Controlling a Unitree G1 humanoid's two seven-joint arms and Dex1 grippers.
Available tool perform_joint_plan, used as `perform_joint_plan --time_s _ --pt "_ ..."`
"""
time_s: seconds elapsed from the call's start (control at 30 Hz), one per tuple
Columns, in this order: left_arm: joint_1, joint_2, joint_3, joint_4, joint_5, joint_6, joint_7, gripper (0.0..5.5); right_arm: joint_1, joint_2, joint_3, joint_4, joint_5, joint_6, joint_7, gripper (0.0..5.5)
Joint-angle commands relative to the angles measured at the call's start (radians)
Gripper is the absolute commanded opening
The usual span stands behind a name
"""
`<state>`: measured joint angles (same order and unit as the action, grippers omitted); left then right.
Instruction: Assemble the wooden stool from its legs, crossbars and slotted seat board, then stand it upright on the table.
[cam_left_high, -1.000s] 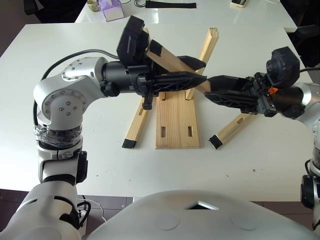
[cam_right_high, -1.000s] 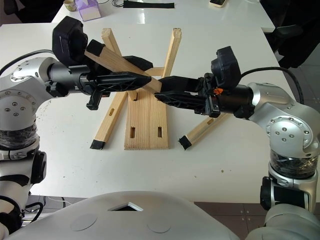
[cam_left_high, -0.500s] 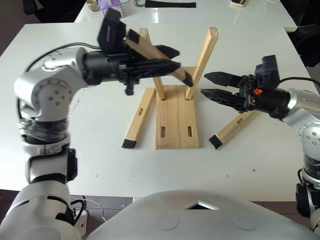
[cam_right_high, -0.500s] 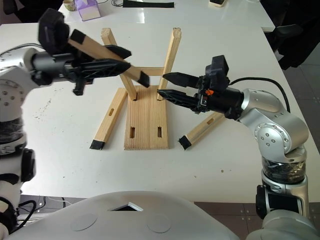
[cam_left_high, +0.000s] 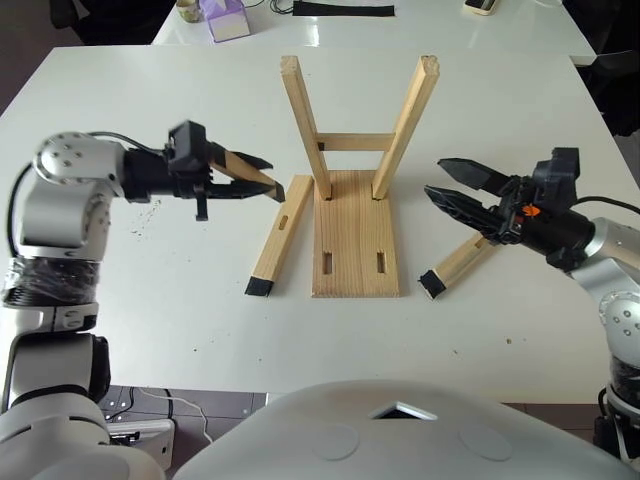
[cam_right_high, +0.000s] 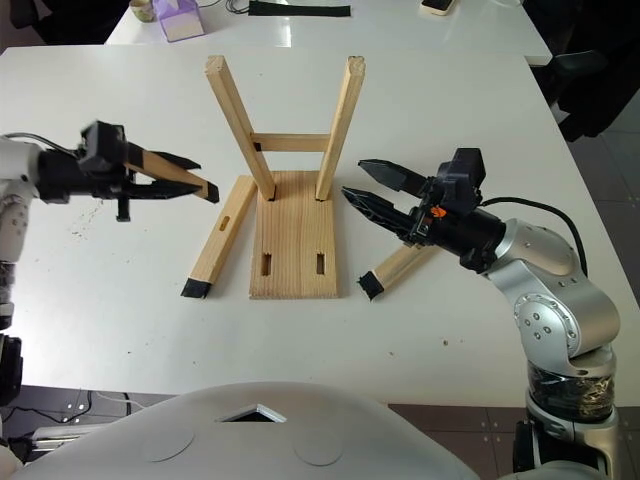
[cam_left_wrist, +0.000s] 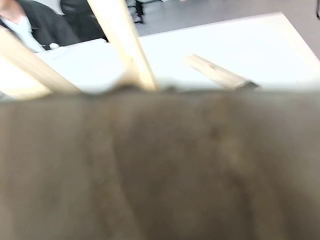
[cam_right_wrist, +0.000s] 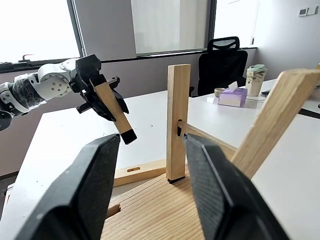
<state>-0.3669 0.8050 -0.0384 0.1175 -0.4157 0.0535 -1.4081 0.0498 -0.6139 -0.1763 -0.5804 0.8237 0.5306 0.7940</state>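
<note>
Midway across the white counter (cam_left_high: 180, 300) you have the slotted seat board (cam_left_high: 352, 225) lying flat, its long side running away from you. Two legs stand in its far slots: the left upright leg (cam_left_high: 303, 120) and the right upright leg (cam_left_high: 407, 125). They lean apart towards their tops, and a crossbar (cam_left_high: 356, 142) joins them partway up. The near pair of slots (cam_left_high: 327, 262) is open. Just left of the board a loose leg (cam_left_high: 281, 232) lies flat on the counter beside the board's edge, with its black cap at the near end. Right of the board a second loose leg (cam_left_high: 460, 262) lies at a slant with its black cap towards the board's near corner; its far part is hidden under your right arm.

Your left pincer (cam_left_high: 252, 178) hangs above the counter left of the board, clamped on a loose crossbar (cam_right_high: 160, 165). That crossbar's black-capped end is in the air near the far end of the loose leg and points towards the upright pair. Your right pincer (cam_left_high: 436, 177) hovers right of the board over the slanted leg. Its fingers (cam_right_wrist: 95, 195) are spread apart with nothing between them, tips aimed at the right upright leg. A tissue box (cam_left_high: 222, 18) sits on the table behind
</note>
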Motion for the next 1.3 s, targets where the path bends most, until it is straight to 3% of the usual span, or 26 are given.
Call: perform_joint_plan --time_s 0.03,0.2,0.67,0.93,1.3 --pt "0.075 -0.042 -0.013 0.018 0.059 -0.114 0.025 1.31 -0.014 -0.042 0.021 -0.005 -0.014 0.024 0.015 2.33" --pt "0.103 -0.064 0.004 0.001 0.086 -0.192 0.061 1.31 -0.001 -0.101 0.03 -0.013 -0.039 0.025 0.057 2.33" --pt "0.048 -0.007 -0.035 0.104 0.171 -0.205 0.007 1.31 0.039 -0.095 0.077 -0.005 -0.136 -0.033 0.068 2.33" --pt "0.134 -0.033 -0.035 0.119 0.212 -0.31 0.07 1.31 -0.003 -0.13 0.075 0.037 -0.143 -0.033 0.121 2.33" --pt "0.071 -0.081 -0.057 0.223 0.236 -0.404 0.121 1.31 -0.032 -0.146 0.082 0.074 -0.146 -0.034 0.17 2.33"
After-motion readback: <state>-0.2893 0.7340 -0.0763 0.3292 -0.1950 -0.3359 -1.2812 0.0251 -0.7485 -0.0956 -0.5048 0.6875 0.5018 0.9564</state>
